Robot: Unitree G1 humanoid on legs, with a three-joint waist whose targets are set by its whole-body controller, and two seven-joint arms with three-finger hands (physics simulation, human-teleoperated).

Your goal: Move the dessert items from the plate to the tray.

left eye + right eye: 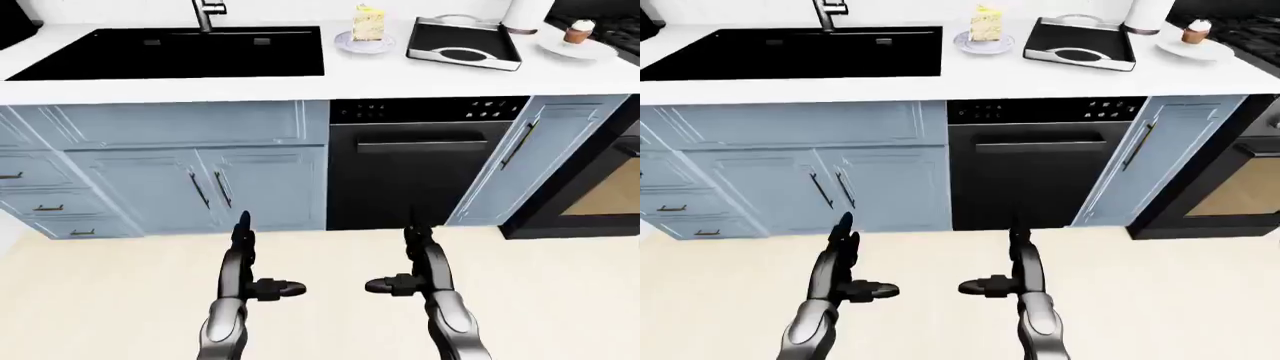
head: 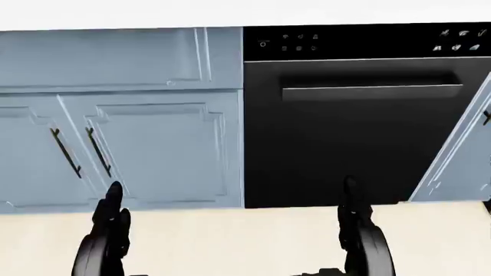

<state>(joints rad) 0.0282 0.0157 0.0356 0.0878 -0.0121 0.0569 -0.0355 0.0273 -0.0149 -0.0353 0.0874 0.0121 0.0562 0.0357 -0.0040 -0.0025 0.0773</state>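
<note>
A slice of yellow cake (image 1: 368,22) stands on a small plate (image 1: 352,46) on the white counter, at the top of the left-eye view. Right of it lies the black tray (image 1: 463,43) with silver handles. A cupcake (image 1: 579,31) sits on a second plate (image 1: 592,51) at the top right. My left hand (image 1: 252,262) and right hand (image 1: 412,259) are held low over the floor, fingers open and empty, well short of the counter.
A black sink (image 1: 180,52) with a faucet (image 1: 206,13) fills the counter's left. Below are blue cabinets (image 1: 180,172) and a black dishwasher (image 1: 420,165). An oven (image 1: 600,187) stands at the right. A white roll (image 1: 525,13) stands behind the tray.
</note>
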